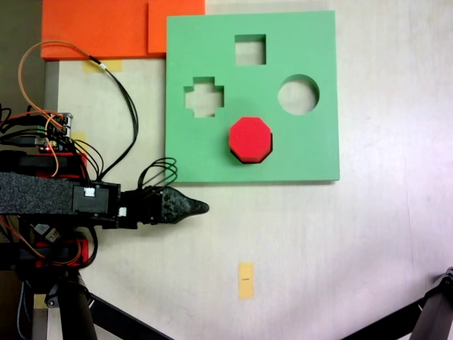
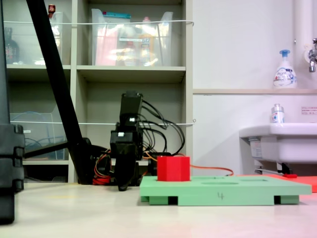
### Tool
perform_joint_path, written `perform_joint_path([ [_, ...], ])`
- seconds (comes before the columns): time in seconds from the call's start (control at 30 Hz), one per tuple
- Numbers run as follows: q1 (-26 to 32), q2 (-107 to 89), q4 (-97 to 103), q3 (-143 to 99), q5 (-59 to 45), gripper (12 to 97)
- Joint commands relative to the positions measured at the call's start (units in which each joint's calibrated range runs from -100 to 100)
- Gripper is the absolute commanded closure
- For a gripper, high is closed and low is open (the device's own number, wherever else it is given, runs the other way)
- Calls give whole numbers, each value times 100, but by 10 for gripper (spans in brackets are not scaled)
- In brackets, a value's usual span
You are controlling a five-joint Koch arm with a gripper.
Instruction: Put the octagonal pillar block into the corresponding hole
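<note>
The octagonal pillar block [image 1: 250,138] stands upright on the green foam board [image 1: 311,152], its long axis vertical and its eight-sided face up. It sits over the corresponding hole [image 1: 248,161], of which a dark sliver shows at its lower edge, and rises clear above the board's surface in the side-on fixed view [image 2: 173,168]. My gripper [image 1: 202,207] lies just off the board's near edge, tip on the table, apart from the block. Only one tapered tip shows, so I cannot tell whether my jaws are apart or together.
</note>
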Motion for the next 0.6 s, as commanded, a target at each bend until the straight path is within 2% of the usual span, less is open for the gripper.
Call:
perform_joint_path([
  [0.0, -5, -41, -277, -772, -107, 393],
  [0.13, 10, -41, 243, -921, -230, 415],
  [0.23, 24, -41, 647, -921, -234, 472],
  [0.3, 20, -41, 715, -921, -230, 536],
  [0.33, 20, -41, 734, -921, -230, 608],
  [0.37, 0, -41, 744, -921, -230, 625],
  [0.57, -10, -41, 907, -921, -230, 601],
])
